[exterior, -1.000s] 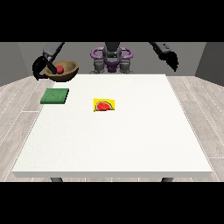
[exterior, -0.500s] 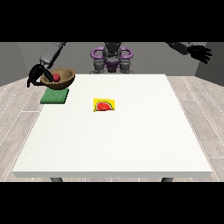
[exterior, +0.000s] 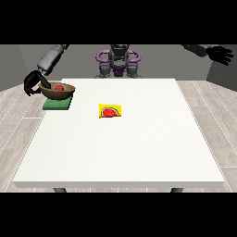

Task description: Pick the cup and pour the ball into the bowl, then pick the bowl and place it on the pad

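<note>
Bowl point(exterior: 57, 91) w/ ball point(exterior: 59, 87) over green pad point(exterior: 57, 104), robot hand point(exterior: 34, 83) curled on rim; yellow cup point(exterior: 110, 111) nearby.

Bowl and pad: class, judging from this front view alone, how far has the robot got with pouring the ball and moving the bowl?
Done: the red ball already lies in the brown bowl, so the pour looks finished.
In hand: the hand at the view's left holds the bowl's rim over the green pad.
Left: setting the bowl fully down and letting go. The yellow cup is on the table. The hand at the view's right is raised off to the side.
</note>
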Tool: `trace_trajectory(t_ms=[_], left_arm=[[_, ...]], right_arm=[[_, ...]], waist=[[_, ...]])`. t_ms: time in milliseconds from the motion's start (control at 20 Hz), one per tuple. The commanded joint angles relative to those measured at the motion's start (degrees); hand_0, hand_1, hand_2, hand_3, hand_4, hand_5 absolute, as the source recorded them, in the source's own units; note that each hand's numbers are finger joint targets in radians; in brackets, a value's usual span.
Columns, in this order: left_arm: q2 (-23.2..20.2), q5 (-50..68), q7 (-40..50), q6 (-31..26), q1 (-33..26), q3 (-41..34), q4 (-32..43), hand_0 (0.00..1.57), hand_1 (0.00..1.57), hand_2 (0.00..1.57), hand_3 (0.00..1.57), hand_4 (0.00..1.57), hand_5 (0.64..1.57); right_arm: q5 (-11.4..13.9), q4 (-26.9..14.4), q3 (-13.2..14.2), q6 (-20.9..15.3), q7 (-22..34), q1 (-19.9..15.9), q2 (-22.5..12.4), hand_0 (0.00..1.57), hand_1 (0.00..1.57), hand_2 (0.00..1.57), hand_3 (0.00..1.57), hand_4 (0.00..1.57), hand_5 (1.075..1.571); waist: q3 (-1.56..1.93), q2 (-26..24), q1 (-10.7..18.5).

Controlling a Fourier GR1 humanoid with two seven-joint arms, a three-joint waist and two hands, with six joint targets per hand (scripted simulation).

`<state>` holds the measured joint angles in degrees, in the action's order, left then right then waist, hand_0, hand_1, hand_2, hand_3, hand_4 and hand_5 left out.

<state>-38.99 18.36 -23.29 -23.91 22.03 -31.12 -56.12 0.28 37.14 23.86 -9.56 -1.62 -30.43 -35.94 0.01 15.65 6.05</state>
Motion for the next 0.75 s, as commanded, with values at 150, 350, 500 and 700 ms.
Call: trace_trajectory(t_ms=[150,350,500,700], left_arm=[[1.6,0.0,3.0,2.9,0.9,1.7,-3.4,0.00,0.00,0.00,0.00,1.18,1.551],[5.5,-2.0,6.0,4.6,0.4,6.3,-8.0,0.00,0.00,0.00,0.00,1.08,1.567],[11.9,-2.6,12.2,6.3,-0.6,11.9,-12.8,0.00,0.00,0.00,0.00,0.90,1.559],[15.0,-6.6,11.8,10.7,-4.1,13.3,-7.8,0.00,0.00,0.00,0.00,0.90,1.559]], right_arm=[[-0.5,-5.6,-0.2,3.3,0.3,-4.5,-1.0,0.00,0.00,0.42,0.65,0.00,1.460],[-0.2,-6.9,-0.3,5.7,4.2,-6.3,-5.0,0.00,0.00,0.00,0.12,0.00,1.369],[1.3,-7.5,-2.4,5.2,5.9,-4.7,-2.9,0.00,0.00,0.00,0.00,0.00,1.354],[-0.5,-1.0,-5.0,10.6,9.3,-8.3,1.8,0.00,0.00,0.00,0.00,0.48,1.434]], waist=[[0.06,0.2,0.9],[0.12,-4.3,0.3],[0.12,-12.1,1.2],[-0.09,-22.0,-3.5]])
